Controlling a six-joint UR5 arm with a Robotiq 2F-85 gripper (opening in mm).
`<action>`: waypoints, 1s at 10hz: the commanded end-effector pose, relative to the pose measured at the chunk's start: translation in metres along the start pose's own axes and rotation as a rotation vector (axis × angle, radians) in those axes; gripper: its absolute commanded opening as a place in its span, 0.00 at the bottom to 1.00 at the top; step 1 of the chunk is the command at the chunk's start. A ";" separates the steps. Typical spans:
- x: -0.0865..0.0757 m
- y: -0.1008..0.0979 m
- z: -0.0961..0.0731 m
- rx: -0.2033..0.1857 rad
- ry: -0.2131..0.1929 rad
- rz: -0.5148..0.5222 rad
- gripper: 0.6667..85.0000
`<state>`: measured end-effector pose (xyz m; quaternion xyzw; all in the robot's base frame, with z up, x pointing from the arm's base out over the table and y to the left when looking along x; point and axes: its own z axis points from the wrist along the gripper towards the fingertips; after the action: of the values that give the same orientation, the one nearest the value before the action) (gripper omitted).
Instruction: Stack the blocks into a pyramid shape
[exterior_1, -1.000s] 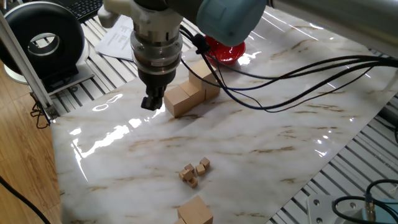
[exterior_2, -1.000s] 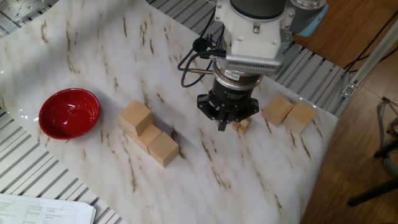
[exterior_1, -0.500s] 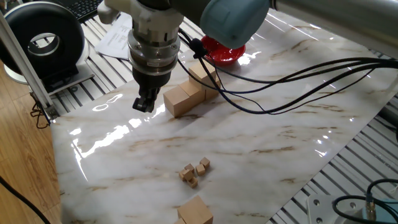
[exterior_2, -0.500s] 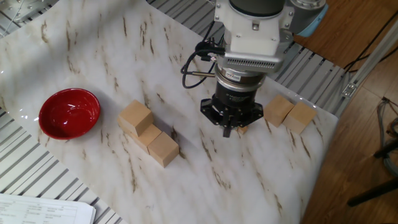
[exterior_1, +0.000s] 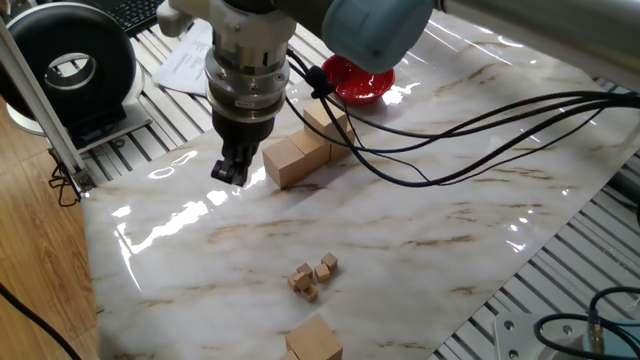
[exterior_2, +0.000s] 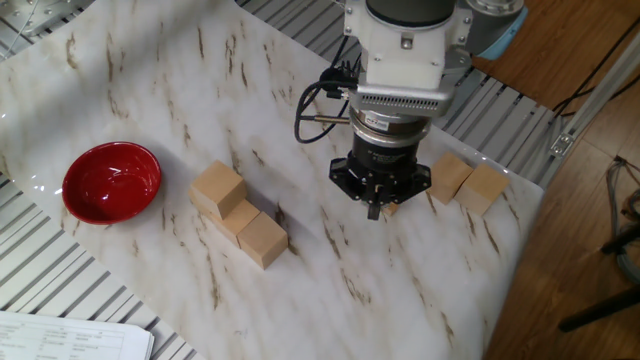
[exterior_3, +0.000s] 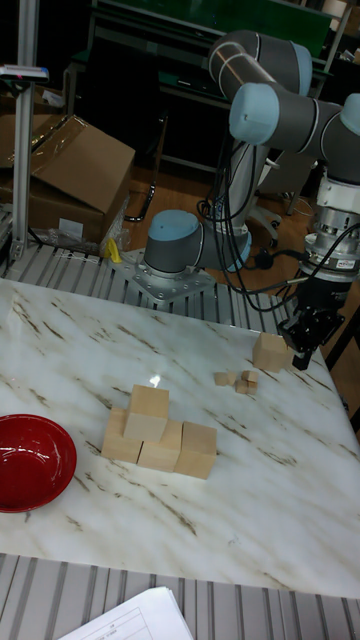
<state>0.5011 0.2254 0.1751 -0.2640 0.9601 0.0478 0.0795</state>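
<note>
Here, the gripper (exterior_2: 374, 211) is seen above the marble table (exterior_2: 150, 110), its jaws pressed together and holding nothing. Four blocks (exterior_3: 160, 432) are stacked mid-table beside the red bowl (exterior_2: 111, 182); two more blocks (exterior_2: 465, 182) are set at the table's edge.

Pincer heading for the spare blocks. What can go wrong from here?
1. The tiny cubes lie right beside the two loose blocks. The pincer hangs well clear of them, but a descent may scatter or pinch one.
2. Both loose blocks sit near the marble sheet's edge, so a nudge could push one off.
3. Slack cables hang by the arm and might snag the partial pyramid's top block on the return.
</note>
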 end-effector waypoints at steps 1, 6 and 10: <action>0.002 0.007 -0.004 -0.024 0.009 0.012 0.01; 0.031 0.026 -0.013 -0.010 0.041 -0.001 0.01; 0.061 0.048 -0.002 0.045 0.009 -0.004 0.01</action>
<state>0.4459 0.2311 0.1726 -0.2651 0.9611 0.0297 0.0724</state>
